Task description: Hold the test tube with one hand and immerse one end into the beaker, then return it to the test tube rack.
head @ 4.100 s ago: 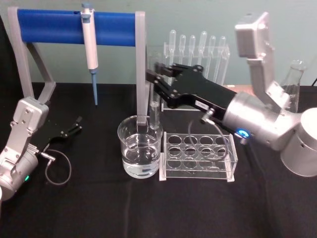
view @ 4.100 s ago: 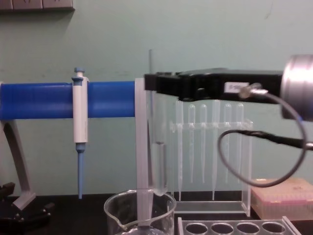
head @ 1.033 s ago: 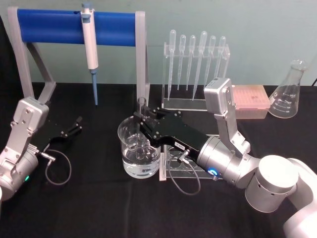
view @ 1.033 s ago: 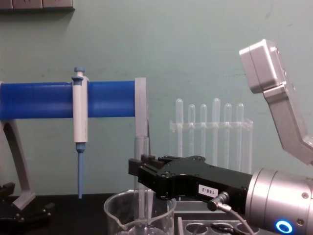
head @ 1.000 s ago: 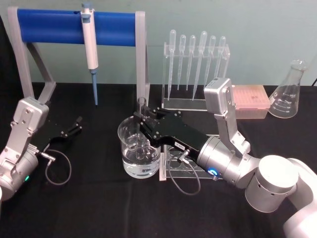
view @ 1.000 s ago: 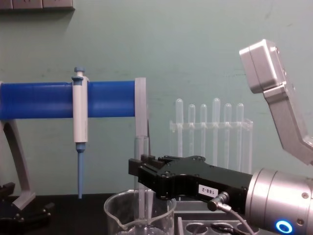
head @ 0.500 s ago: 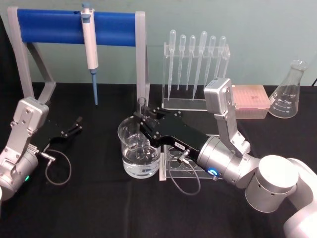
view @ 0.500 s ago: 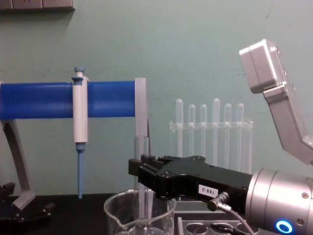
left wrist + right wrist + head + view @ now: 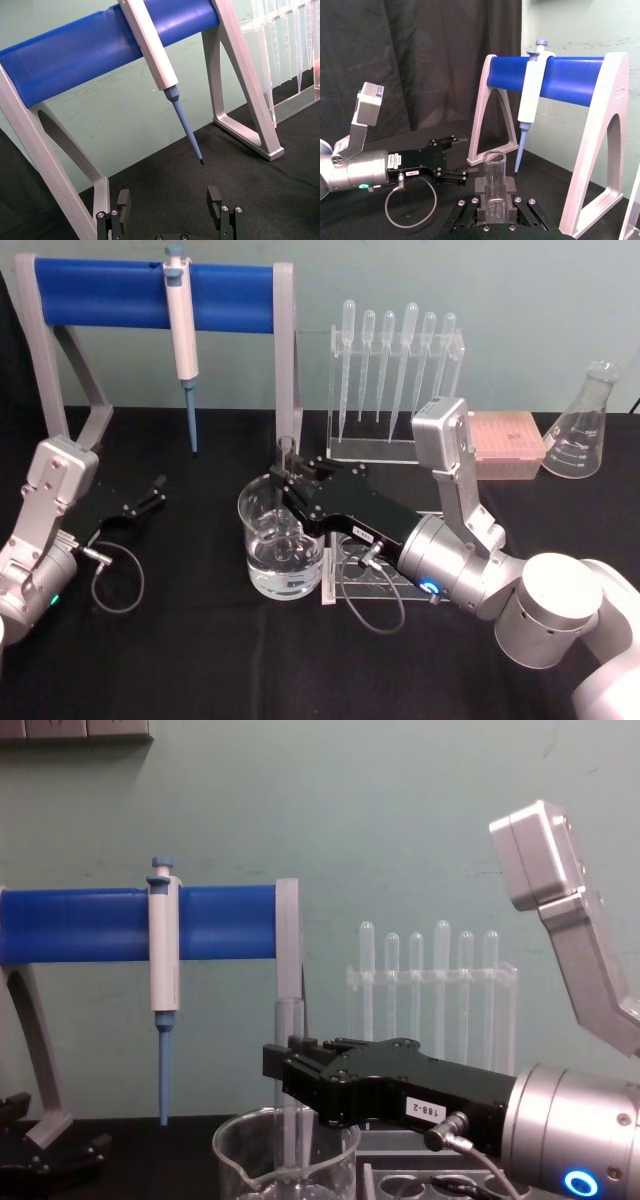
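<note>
Head view, centre of the frame: the right tool (image 9: 289,483) is closed on the test tube (image 9: 287,452), which stands upright with its open rim above the black fingers. The tube's lower part reaches down inside the beaker (image 9: 252,530), which holds clear liquid. The beaker stands on the black worktop (image 9: 200,640), just left of the clear test tube rack (image 9: 331,582); the right arm crosses above that rack.

Chest view, lower centre: the test tube (image 9: 288,1020) rises above the right tool (image 9: 288,1066) and runs on below it, behind the wall of the beaker (image 9: 232,1145).

Right wrist view, lower centre: the test tube (image 9: 494,182) is clamped between the two pads of the right tool (image 9: 494,212).

Head view, left edge: the left tool (image 9: 150,495) rests low over the worktop, well apart from the beaker. In the left wrist view, its fingers (image 9: 123,202) stand spread with nothing between them.

Upper left of the head view: a white-and-blue pipette (image 9: 181,325) hangs from a blue-barred stand (image 9: 100,290). Upper centre: a holder of thin plastic pipettes (image 9: 395,360).
</note>
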Robot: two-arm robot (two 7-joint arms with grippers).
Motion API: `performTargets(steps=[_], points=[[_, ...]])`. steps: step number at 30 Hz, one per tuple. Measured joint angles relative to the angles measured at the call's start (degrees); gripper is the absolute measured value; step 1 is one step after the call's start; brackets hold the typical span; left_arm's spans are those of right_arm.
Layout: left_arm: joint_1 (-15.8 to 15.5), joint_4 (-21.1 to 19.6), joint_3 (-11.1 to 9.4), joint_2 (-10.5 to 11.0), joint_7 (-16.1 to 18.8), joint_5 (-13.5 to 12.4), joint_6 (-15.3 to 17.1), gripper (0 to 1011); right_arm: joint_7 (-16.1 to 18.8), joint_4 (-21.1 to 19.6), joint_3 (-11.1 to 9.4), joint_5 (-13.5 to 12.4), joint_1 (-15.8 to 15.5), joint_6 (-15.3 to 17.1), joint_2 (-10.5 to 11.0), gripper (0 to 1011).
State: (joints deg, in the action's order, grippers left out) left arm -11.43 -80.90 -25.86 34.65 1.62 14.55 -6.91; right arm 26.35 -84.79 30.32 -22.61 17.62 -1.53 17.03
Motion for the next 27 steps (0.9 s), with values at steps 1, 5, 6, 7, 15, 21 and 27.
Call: performTargets(steps=[1,5,6,7,15,21,27], points=[[0.0,0.0,0.0,0.0,0.0,0.0,0.0,1000,0.0,0.0,0.0,0.0,0.0,0.0,0.0,223],[0.0,0.0,0.0,0.0,0.0,0.0,0.0,1000,0.0,0.0,0.0,0.0,0.0,0.0,0.0,222],[0.0,0.0,0.0,0.0,0.0,0.0,0.0,1000,0.0,0.0,0.0,0.0,0.0,0.0,0.0,223],[0.0,0.0,0.0,0.0,0.0,0.0,0.0,1000,0.0,0.0,0.0,0.0,0.0,0.0,0.0,223],[0.0,0.0,0.0,0.0,0.0,0.0,0.0,1000,0.0,0.0,0.0,0.0,0.0,0.0,0.0,223],[0.0,0.0,0.0,0.0,0.0,0.0,0.0,1000,0.0,0.0,0.0,0.0,0.0,0.0,0.0,222],[0.0,0.0,0.0,0.0,0.0,0.0,0.0,1000,0.0,0.0,0.0,0.0,0.0,0.0,0.0,222]])
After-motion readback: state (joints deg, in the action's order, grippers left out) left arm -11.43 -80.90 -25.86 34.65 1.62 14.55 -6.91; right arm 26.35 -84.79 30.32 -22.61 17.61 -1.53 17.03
